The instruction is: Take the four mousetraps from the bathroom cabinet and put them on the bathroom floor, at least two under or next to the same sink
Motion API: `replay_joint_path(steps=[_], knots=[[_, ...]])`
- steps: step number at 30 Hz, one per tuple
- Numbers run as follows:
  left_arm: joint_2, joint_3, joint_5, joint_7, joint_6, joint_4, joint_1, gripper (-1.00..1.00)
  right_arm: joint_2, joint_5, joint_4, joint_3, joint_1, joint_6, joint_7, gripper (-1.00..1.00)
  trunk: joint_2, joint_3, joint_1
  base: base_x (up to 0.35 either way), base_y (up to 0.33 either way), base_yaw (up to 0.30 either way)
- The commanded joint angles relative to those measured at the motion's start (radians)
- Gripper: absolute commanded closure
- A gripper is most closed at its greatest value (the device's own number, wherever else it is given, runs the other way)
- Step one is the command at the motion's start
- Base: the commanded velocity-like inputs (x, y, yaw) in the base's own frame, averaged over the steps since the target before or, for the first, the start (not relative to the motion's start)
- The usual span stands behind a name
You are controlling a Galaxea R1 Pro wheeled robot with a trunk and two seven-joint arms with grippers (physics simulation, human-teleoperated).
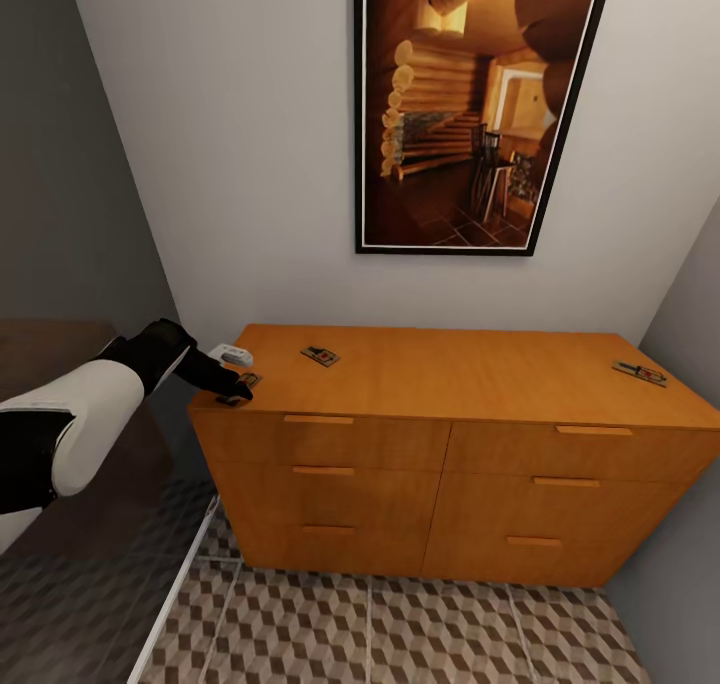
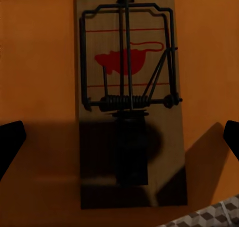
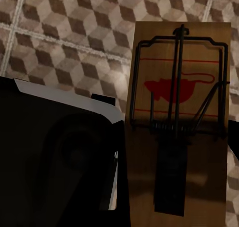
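Pickup stage, by the look of things: three of the four traps lying on top of the cabinet [image 1: 420,389], none seen set down on the bathroom floor [image 1: 400,624].

At the left front corner of the top, corner mousetrap [image 1: 249,379], with left gripper [image 1: 236,392] directly over it. Through the left wrist camera: jaws spread wide, one dark fingertip [image 2: 10,140] on each side of the board [image 2: 130,95], neither touching. Board flat on the wood, wire bar and red mouse print facing up, close to the cabinet's edge with a sliver of tile past it.

Further along the top, middle mousetrap [image 1: 320,356], and well apart near the right end, far mousetrap [image 1: 640,373].

Through the right wrist camera, fourth mousetrap [image 3: 179,127] hanging high over the cube-patterned tiles, so most likely clamped in right gripper [image 3: 179,152]. Two dark fingers visible there, one at each side of the board, yet a judgement rather than a certainty.

Next move, as judged: straight down until the fingertips nearly meet the wood, then a squeeze across the board's narrow width and a clean lift. Little thickness to catch, so a risk of pinching above it or nudging it off the edge. After that, down to the tiles with both traps, beside or under the sink.
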State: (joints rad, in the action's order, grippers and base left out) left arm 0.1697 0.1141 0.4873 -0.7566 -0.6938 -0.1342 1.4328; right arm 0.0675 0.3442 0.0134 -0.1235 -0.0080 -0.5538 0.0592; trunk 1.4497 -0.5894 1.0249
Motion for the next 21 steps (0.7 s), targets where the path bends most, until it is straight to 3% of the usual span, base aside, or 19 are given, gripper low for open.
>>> replay_joint_path(steps=[1,10,11,21], knots=[[0.001,0.002,-0.009,-0.005,-0.007,0.03,-0.001,-1.0,0.0,0.01,-0.001,-0.007,0.0,-0.003,0.004,1.0,0.0,-0.002,0.0,0.0,0.0,0.0],[0.001,0.002,-0.009,-0.005,-0.007,0.029,-0.004,-1.0,0.0,0.011,-0.001,-0.007,-0.001,-0.003,0.004,1.0,0.0,-0.004,0.0,0.0,0.0,0.0],[0.001,0.002,-0.009,-0.005,-0.007,0.029,-0.005,1.0,0.0,0.011,-0.001,-0.007,0.0,-0.003,0.004,1.0,0.0,-0.005,0.0,0.0,0.0,0.0],[0.001,0.002,-0.009,-0.004,-0.007,0.028,-0.005,1.0,0.0,0.011,-0.001,-0.007,-0.001,-0.003,0.004,1.0,0.0,-0.005,0.0,0.0,0.0,0.0]])
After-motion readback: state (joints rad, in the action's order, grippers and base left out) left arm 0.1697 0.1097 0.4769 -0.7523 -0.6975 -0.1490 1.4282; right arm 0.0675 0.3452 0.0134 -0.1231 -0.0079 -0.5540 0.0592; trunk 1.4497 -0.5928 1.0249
